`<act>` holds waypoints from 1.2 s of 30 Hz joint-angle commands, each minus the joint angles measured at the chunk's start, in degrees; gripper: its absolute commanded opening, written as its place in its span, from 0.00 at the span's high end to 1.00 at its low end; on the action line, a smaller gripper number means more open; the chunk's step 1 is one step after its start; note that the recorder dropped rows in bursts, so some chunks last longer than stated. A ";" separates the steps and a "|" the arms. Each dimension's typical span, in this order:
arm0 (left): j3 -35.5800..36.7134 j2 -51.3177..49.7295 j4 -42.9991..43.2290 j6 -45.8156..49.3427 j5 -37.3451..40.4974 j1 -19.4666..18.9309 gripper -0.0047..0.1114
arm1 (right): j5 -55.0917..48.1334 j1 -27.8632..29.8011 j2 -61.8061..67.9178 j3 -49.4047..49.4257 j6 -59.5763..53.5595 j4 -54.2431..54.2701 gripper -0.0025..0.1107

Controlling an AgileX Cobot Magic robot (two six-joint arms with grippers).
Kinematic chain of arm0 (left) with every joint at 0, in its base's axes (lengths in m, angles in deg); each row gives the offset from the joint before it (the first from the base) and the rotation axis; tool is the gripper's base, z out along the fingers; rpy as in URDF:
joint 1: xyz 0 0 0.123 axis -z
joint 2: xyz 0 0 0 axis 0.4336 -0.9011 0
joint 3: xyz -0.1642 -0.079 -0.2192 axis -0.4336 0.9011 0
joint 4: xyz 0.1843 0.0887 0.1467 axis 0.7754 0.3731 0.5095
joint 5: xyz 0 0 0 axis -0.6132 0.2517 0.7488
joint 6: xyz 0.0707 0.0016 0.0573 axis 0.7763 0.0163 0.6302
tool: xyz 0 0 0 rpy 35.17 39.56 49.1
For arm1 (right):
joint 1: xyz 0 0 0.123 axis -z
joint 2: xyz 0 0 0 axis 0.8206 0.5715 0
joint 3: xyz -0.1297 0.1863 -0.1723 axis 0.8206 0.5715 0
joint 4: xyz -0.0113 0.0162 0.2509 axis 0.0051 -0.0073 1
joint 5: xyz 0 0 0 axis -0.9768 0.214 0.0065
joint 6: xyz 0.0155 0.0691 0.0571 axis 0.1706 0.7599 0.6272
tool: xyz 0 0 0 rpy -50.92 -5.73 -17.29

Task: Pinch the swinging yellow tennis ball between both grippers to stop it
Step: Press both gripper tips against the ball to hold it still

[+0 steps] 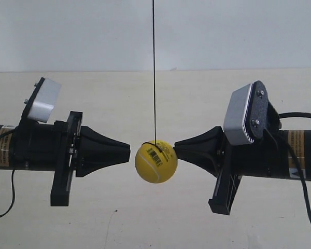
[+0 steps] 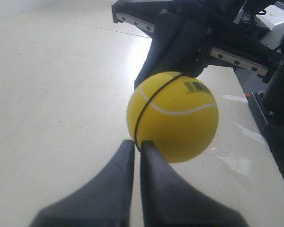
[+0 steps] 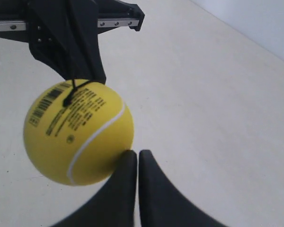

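Note:
The yellow tennis ball (image 1: 156,162) hangs on a black string (image 1: 154,67) between two black wedge-tipped grippers. The gripper at the exterior view's left (image 1: 128,152) stops a narrow gap short of the ball. The gripper at the exterior view's right (image 1: 175,149) has its tip against the ball's upper side. In the left wrist view the ball (image 2: 175,118) sits just beyond my left gripper (image 2: 137,144), off to one side of the tip. In the right wrist view the ball (image 3: 75,132), barcode facing the camera, lies beside my right gripper (image 3: 135,153). Both grippers are shut with nothing between their fingers.
A pale tabletop (image 1: 145,104) lies below, with a white wall (image 1: 67,31) behind it. Each arm carries a flat cross-plate (image 1: 67,158) and a grey-white camera box (image 1: 243,116). Black cables (image 1: 303,176) hang off the arm at the exterior view's right.

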 commanded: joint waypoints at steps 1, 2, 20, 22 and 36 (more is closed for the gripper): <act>-0.14 -0.08 -0.54 -0.13 -0.78 0.28 0.92 | 1.94 -0.07 -0.43 -0.28 0.58 -0.99 0.98; -0.14 -0.08 -0.94 -0.11 -0.78 0.28 0.92 | 2.05 -0.07 -0.43 -0.28 0.58 -0.99 0.98; -0.14 -0.08 -1.16 0.42 -0.78 0.54 0.92 | 3.18 -0.07 -0.43 -0.28 0.81 -1.49 0.98; -0.14 -0.08 -1.49 0.56 -0.78 1.20 0.92 | 3.17 -0.07 -0.43 -0.28 0.92 -1.49 0.98; -0.14 -0.08 -2.13 1.24 -0.60 2.23 0.92 | 3.17 -0.07 -0.43 -0.28 1.20 -1.75 0.98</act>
